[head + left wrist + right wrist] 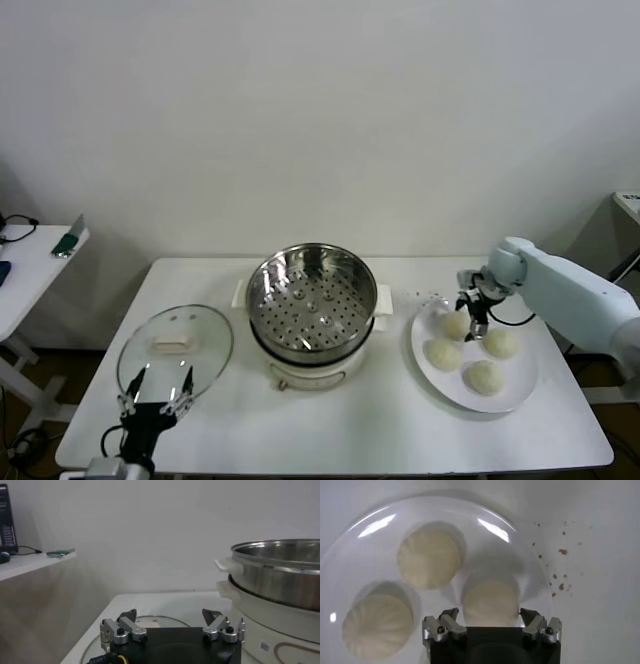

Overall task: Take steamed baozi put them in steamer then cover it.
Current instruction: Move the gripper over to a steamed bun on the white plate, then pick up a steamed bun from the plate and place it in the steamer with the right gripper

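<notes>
Four steamed baozi [444, 354] lie on a white plate [520, 392] at the right of the white surface [350, 430]. The right gripper [474, 318] hangs over the rear bun, jaws wide around it, not gripping. The steamer [312, 300] stands mid-surface, uncovered, a small unreadable label on its base. The cover [175, 347] lies left, beside the left gripper [157, 392], jaws wide. Behind is a plain white wall [320, 120].

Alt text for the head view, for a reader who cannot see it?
Right gripper open around one of four baozi on a white plate. Empty steamer at table centre; glass cover lies left, left gripper open at its near edge.
</notes>
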`<state>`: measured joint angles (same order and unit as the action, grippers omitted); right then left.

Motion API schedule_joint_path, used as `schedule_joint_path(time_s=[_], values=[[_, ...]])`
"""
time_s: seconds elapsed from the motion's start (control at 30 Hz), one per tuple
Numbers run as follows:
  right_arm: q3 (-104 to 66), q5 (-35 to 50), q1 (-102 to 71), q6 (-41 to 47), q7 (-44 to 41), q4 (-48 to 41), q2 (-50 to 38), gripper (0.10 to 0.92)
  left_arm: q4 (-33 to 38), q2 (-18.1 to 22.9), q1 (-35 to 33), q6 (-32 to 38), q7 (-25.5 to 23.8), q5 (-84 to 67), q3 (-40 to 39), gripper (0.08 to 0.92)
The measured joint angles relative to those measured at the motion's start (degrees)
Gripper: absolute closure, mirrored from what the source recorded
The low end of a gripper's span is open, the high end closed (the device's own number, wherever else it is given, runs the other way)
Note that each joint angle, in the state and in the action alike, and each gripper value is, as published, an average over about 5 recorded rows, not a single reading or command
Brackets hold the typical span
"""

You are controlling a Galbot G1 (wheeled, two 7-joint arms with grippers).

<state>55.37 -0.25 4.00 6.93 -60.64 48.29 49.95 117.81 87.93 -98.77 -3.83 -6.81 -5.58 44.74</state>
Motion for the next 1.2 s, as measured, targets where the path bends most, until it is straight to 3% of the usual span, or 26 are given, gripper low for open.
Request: schedule_joint_path(time_s=[0.27, 0.43, 0.8, 1.2], values=[[-0.54, -0.16, 0.04, -0.41, 0.01, -1.1, 0.46, 0.401, -0.11, -0.16, 0.05, 0.1, 0.09, 0.01, -0.11, 0.177], [0.03, 0.3, 0.56, -0.66, -0.44, -1.01, 0.35, 0.467, -0.05, -0.21, 0.0, 0.21, 0.19, 0.1, -0.19, 0.177], [8.58, 4.97, 11.79, -3.45, -2.11, 4.76, -1.48, 0.474, 0.08, -0.51, -0.25, 0.44, 0.26, 0.63, -0.2, 0.177], [22.6, 10.29, 37.15, -13.63, -2.59, 22.8, 2.05, 0.474, 0.15, -0.47, -0.16, 0.56, 0.22, 1.55, -0.31, 0.177]])
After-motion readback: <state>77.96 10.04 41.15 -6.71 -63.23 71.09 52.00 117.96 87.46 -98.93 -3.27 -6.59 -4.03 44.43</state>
